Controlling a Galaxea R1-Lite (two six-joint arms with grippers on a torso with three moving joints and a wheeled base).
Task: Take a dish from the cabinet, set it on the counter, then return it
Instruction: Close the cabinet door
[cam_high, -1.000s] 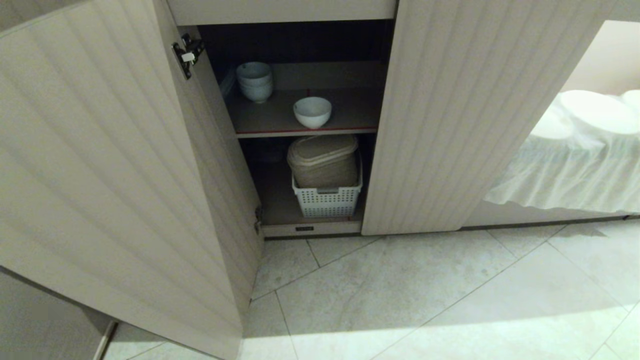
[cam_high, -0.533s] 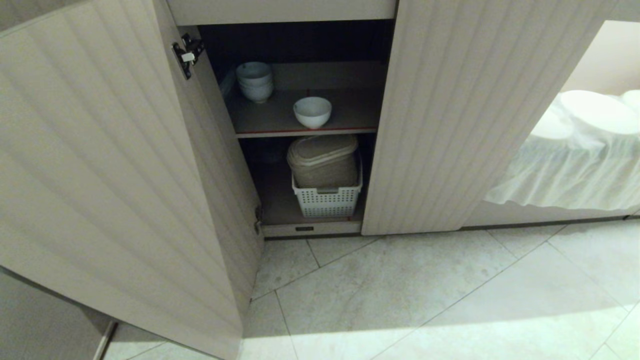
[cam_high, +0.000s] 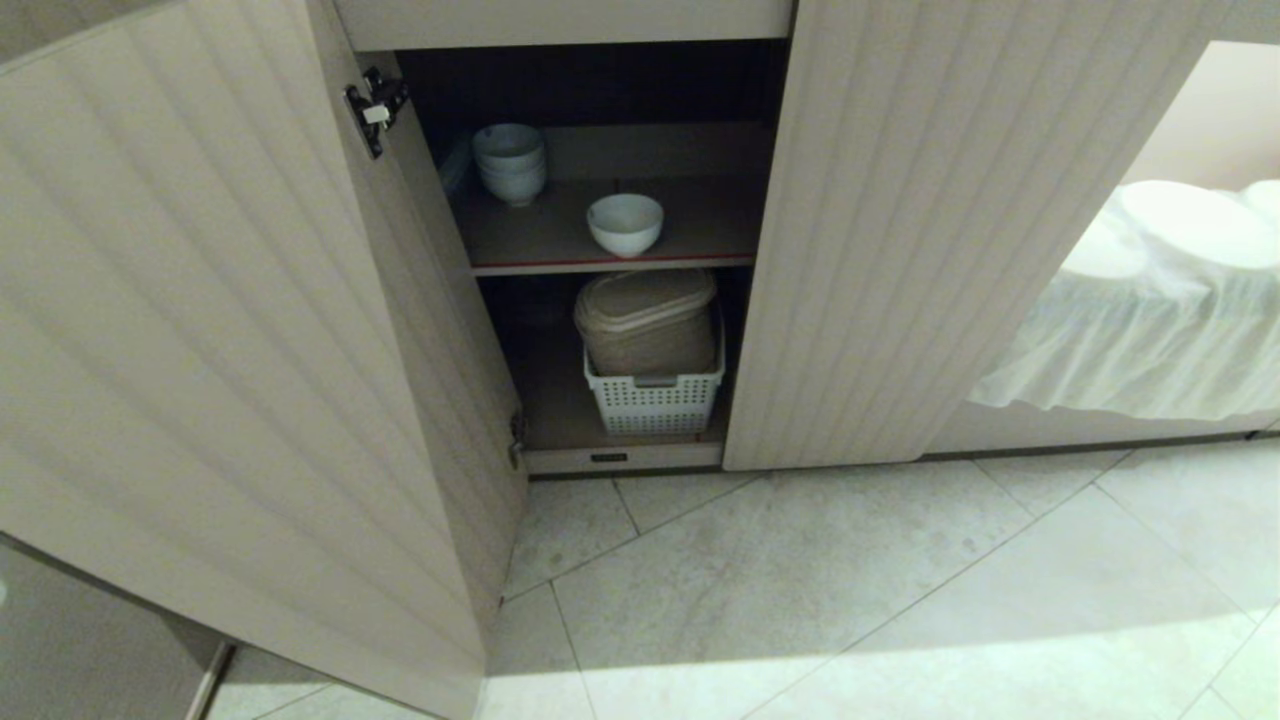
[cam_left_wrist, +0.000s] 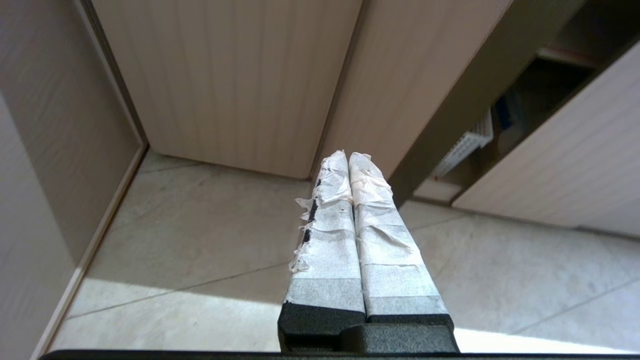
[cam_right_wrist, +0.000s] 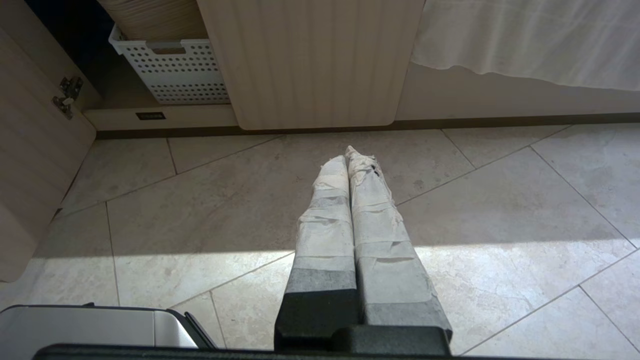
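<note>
The dish, a small white bowl, stands on the upper shelf of the cabinet, whose left ribbed door is swung wide open. Neither arm shows in the head view. My left gripper is shut with nothing in it, low over the floor tiles outside the open door. My right gripper is also shut and empty, hanging over the floor in front of the closed right door. The counter is out of view.
A stack of white bowls sits at the back left of the same shelf. Below, a white perforated basket holds a beige lidded bin. White cloth drapes at the right. A grey base corner shows beside the right gripper.
</note>
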